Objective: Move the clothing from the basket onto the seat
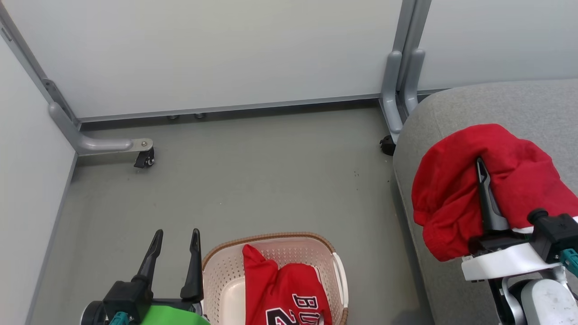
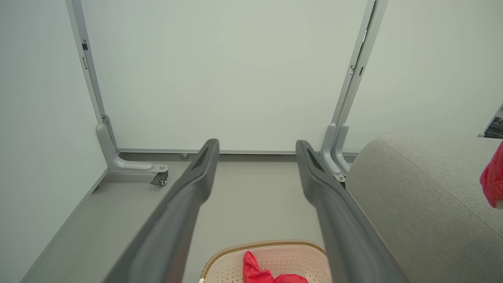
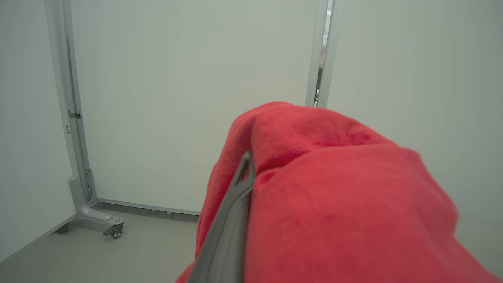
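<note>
Cloth of soft, fleecy-looking red, a red garment [image 1: 451,194] [image 3: 334,196], hangs in rounded folds over the right gripper [image 1: 487,194] above the near corner of the seat [image 1: 496,104] [image 2: 412,196]. One long dark finger [image 3: 232,220] shows, running up into a crease of the fabric; the other is buried under the cloth, and the tool is clamped on the garment. It cannot be told whether the cloth touches the cushion. The seat is grey woven fabric with a rounded edge and a stitched seam.

At the lower middle of the head view stands the basket [image 1: 271,237] [image 2: 271,244], cream-white perforated plastic, a rounded rectangle with a brown woven-look rim and a white side handle. Inside lies the jersey [image 1: 280,289] [image 2: 255,271], crumpled, one corner standing up toward the far rim. Dark, white-edged lettering on it reads "BU" before a fold of the jersey cuts it off, above part of a numeral that looks like a "2".

The left gripper [image 1: 177,239] [image 2: 257,157] hangs just beside the basket's left side, its two tapered fingers spread apart and holding nothing.

Behind, smooth pale partition panels [image 1: 226,54] in grey metal frames stand on a matte grey floor [image 1: 271,180], one curved foot ending in a small black caster [image 1: 144,159].
</note>
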`<state>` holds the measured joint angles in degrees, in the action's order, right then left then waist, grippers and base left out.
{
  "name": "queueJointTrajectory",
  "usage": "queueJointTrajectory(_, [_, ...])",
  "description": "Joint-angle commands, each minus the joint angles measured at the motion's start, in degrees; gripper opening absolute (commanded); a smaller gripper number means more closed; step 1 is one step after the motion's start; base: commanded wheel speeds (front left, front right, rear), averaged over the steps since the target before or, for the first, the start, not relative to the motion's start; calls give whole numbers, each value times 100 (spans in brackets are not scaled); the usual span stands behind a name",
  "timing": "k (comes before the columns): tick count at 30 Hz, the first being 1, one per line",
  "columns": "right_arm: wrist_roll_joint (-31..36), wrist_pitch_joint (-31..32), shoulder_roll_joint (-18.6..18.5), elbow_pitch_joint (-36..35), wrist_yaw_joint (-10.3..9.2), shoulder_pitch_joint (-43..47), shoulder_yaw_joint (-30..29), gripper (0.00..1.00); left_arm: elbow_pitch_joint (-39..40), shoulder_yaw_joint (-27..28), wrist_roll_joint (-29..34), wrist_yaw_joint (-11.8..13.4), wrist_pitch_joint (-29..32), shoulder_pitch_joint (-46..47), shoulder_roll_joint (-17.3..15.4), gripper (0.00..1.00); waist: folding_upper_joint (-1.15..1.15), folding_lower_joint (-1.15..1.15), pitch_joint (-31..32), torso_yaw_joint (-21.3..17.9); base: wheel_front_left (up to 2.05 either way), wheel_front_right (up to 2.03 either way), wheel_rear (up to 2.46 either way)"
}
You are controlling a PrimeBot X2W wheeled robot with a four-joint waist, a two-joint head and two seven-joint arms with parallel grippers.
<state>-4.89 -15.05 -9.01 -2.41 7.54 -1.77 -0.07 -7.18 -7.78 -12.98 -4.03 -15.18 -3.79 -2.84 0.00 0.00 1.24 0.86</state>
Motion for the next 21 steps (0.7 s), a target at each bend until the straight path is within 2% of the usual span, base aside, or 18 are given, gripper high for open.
queueJointTrajectory(1, [-12,-20,-34,-20,-10,-48,-2,0,17,-6,2,22,5,-14,-10,100,0,0,-7,-16,0,0,0])
queueJointTrajectory(9, [24,-19,-44,-77,-10,-146,-56,0,37,-74,-11,8,5,-37,-10,100,0,0,-94,-403,0,0,0])
queueJointTrajectory(21, [35,-20,-13,-150,-10,-301,-335,0,71,-203,51,-39,5,234,-11,100,0,0,-436,-1655,0,0,0])
